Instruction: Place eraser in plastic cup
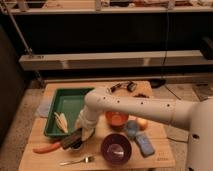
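Observation:
The eraser (70, 139), a dark oblong block, lies tilted at the front left of the wooden table (165, 152), just in front of the green tray. My gripper (81, 133) is down right at the eraser's right end, touching or nearly touching it. The white arm (135, 107) reaches in from the right. The plastic cup (131, 128), small and blue-grey, stands right of the gripper, between the orange bowl and the purple bowl.
A green tray (70, 100) holds a pale, corn-like item (61, 121). An orange bowl (117, 119), a purple bowl (116, 147), a light-blue block (145, 145), an orange ball (142, 122), a carrot (46, 147) and a fork (77, 161) are around.

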Action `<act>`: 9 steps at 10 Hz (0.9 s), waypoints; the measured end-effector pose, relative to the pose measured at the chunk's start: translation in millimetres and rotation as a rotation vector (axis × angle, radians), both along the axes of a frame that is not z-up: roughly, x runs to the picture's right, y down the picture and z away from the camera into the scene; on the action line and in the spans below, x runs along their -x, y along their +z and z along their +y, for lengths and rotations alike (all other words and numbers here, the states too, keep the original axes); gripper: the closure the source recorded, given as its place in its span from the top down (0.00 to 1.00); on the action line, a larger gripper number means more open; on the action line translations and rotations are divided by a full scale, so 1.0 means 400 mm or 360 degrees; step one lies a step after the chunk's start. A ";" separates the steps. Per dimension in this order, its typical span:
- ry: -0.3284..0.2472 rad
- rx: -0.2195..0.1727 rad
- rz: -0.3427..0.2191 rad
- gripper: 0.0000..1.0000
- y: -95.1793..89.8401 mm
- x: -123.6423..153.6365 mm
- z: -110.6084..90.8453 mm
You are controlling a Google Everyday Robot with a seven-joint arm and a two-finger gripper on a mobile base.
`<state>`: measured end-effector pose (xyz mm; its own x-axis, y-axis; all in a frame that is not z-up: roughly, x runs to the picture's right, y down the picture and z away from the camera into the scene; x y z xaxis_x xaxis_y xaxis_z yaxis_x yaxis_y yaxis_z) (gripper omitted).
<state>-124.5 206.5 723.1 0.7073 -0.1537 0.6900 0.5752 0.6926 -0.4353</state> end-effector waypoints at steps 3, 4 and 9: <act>0.0029 -0.0069 0.0032 0.00 -0.110 -0.022 -0.115; 0.0039 -0.0094 0.0073 0.00 -0.151 -0.049 -0.166; 0.0252 -0.0148 0.0322 0.00 -0.254 -0.320 -0.327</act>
